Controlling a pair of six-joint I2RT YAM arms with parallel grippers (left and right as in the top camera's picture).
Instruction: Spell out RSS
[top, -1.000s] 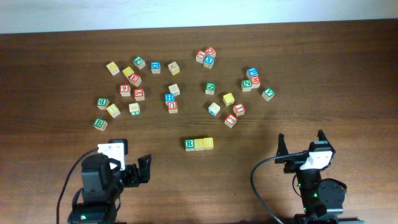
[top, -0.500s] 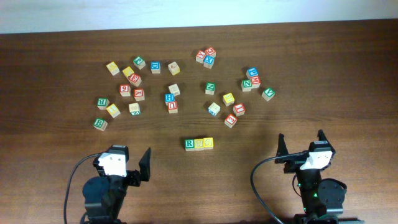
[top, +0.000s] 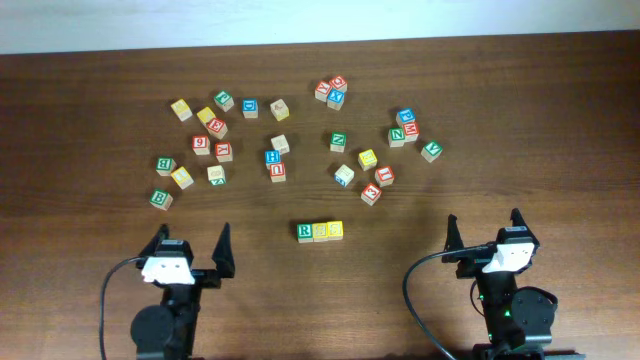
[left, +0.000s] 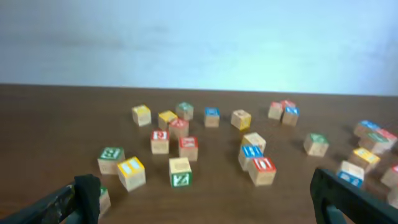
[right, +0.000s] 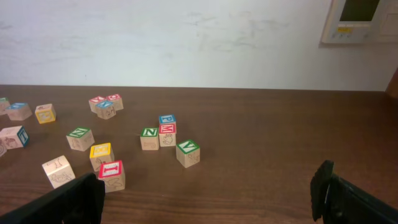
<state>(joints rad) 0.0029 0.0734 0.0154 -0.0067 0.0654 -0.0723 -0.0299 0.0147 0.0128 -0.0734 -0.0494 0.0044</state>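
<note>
Three letter cubes stand touching in a row near the table's front middle in the overhead view: the green R cube (top: 305, 231), then a yellow S cube (top: 320, 231), then a second yellow S cube (top: 335, 230). My left gripper (top: 191, 245) is open and empty, raised at the front left, left of the row. My right gripper (top: 484, 229) is open and empty at the front right. The row does not show in either wrist view.
Many other letter cubes lie scattered across the back half of the table, among them a green B cube (top: 166, 165), a red cube (top: 223, 151), a blue cube (top: 272, 157) and a green V cube (top: 431, 151). The wall runs along the far edge.
My left arm has swung so its gripper now faces straight back, with both fingers showing wide apart. The right arm and the cubes have not moved.
</note>
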